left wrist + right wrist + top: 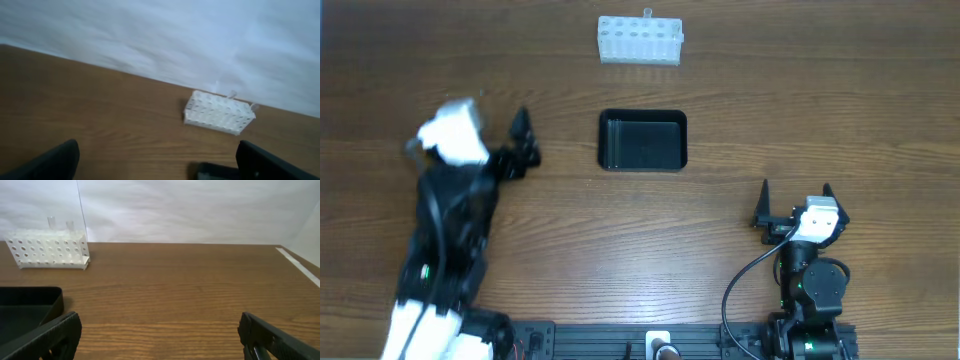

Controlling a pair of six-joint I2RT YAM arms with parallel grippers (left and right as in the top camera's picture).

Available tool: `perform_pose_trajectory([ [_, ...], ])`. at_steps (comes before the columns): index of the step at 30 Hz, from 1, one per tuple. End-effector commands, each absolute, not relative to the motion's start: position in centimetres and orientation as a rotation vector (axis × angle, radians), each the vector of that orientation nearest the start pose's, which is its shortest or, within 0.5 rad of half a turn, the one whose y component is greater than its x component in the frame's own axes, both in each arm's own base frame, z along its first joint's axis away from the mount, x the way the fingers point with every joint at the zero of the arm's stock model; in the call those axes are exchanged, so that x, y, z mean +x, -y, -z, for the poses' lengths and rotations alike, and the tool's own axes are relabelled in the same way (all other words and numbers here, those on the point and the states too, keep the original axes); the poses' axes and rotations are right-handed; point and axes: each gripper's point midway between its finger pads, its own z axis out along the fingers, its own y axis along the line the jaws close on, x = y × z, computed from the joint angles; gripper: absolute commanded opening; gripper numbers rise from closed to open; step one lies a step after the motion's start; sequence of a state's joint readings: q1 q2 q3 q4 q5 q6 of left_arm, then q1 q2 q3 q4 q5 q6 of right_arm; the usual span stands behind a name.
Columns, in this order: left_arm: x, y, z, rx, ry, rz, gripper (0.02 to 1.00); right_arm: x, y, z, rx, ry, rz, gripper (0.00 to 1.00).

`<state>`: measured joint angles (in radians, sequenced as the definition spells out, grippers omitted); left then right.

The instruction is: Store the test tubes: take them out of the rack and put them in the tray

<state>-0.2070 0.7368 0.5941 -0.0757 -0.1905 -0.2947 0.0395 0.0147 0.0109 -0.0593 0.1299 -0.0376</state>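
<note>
The left gripper [525, 142] and the right gripper [795, 204] are both open with fingers wide apart and empty, while the test tubes [51, 222] are standing in the rack [639, 41] beyond the tray [604, 141].

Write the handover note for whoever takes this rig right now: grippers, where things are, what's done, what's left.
Left gripper: open, empty, to the left of the tray.
Right gripper: open, empty, close to its base, nearer than the tray and to its right.
Rack: on the table beyond the tray, apart from it; at least two test tubes stand in it.
Done: the tray holds one tube.
Left: take each tube out of the rack and put it in the tray.
</note>
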Motion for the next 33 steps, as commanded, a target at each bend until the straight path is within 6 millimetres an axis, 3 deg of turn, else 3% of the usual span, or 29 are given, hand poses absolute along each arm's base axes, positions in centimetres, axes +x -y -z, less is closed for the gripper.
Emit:
perform_pose_trajectory([
  [1, 27.4, 2.2, -25.0, -0.128, -1.685, 0.180, 0.998, 24.6, 1.0, -15.9, 0.024, -1.637, 0.100, 0.993],
  [9, 24.6, 1.7, -22.8, -0.072, -1.546, 0.183, 0.998, 24.6, 1.0, -15.9, 0.024, -1.637, 0.100, 0.993],
  [15, 24.6, 2.2, -20.9, -0.034, -1.521, 0.213, 0.998, 24.6, 1.0, -15.9, 0.024, -1.637, 0.100, 0.993],
  [26, 24.4, 3.2, -16.2, 0.003, -1.632, 0.260, 0.998, 24.6, 1.0, -15.9, 0.024, -1.637, 0.100, 0.993],
  [33, 24.4, 3.2, -16.0, -0.002, -1.639, 0.262, 0.998, 24.6, 1.0, -15.9, 0.024, -1.637, 0.100, 0.993],
])
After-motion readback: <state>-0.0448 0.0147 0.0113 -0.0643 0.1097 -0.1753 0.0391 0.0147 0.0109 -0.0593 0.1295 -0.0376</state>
